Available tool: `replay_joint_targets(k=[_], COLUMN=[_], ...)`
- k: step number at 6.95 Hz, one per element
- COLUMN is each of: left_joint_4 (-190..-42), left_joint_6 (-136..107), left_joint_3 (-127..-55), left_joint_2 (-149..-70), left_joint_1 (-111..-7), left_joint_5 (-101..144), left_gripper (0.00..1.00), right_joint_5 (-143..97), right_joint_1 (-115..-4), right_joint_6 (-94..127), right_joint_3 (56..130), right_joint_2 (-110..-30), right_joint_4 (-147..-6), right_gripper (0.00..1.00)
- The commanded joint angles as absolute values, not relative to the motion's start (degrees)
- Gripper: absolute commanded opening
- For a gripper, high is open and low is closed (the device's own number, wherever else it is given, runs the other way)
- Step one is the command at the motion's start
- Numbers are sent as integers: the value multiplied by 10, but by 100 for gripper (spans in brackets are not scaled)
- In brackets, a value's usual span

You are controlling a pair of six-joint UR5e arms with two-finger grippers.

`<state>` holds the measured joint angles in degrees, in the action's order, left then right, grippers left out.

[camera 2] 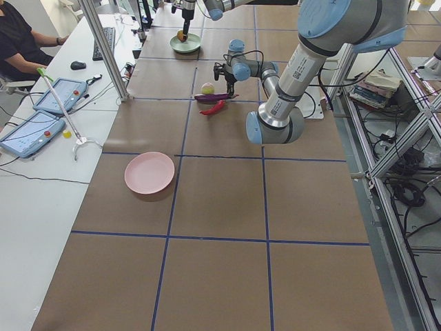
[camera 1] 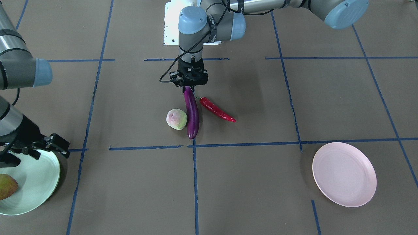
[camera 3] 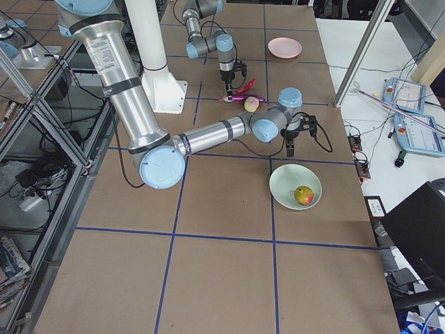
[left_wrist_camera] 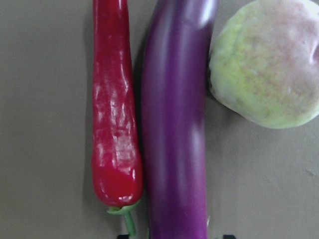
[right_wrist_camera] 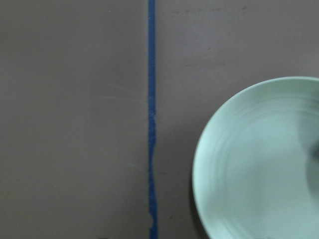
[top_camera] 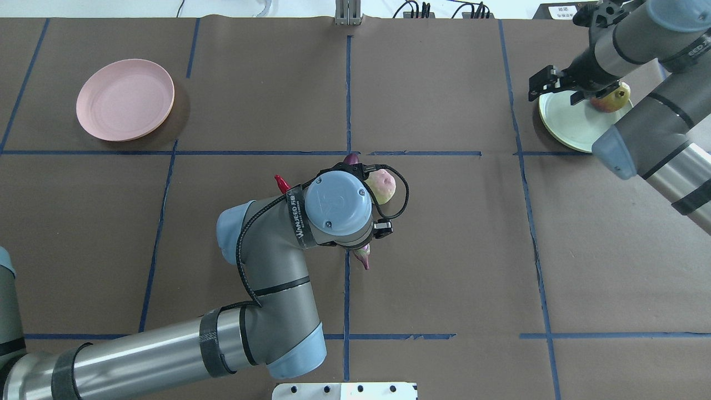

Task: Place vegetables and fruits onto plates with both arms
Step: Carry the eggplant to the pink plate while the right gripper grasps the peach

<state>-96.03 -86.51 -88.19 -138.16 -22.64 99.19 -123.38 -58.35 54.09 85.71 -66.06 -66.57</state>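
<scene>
Robotics lab: tape-gridded table [camera 2: 220,207], aluminium framing [camera 2: 105,48], operators' teach pendants [camera 2: 31,132].

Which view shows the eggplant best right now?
Exterior front-facing: the eggplant shows nearly whole, only its cap end under the left gripper. The left wrist view crops both ends; overhead, the left arm hides most of it; the side views show it small.
</scene>
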Motion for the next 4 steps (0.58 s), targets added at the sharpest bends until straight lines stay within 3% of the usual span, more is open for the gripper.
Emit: replay_joint_targets(k=[1,4], left_joint_4=[-957,-961], left_joint_6=[-951,-956], left_joint_3=[-958,-972], left_joint_2=[-1321,-1230], left_joint_1=[-297,-444], left_joint_5=[992,995], left_gripper=[0,0], right_joint_5=[-1230,-1136], right_joint_1=[-506,-398], right_joint_6=[693,865], right_joint_3=[899,908], right_joint_2=[-624,-556], right_joint_4=[-665,-666], right_gripper=[100,100])
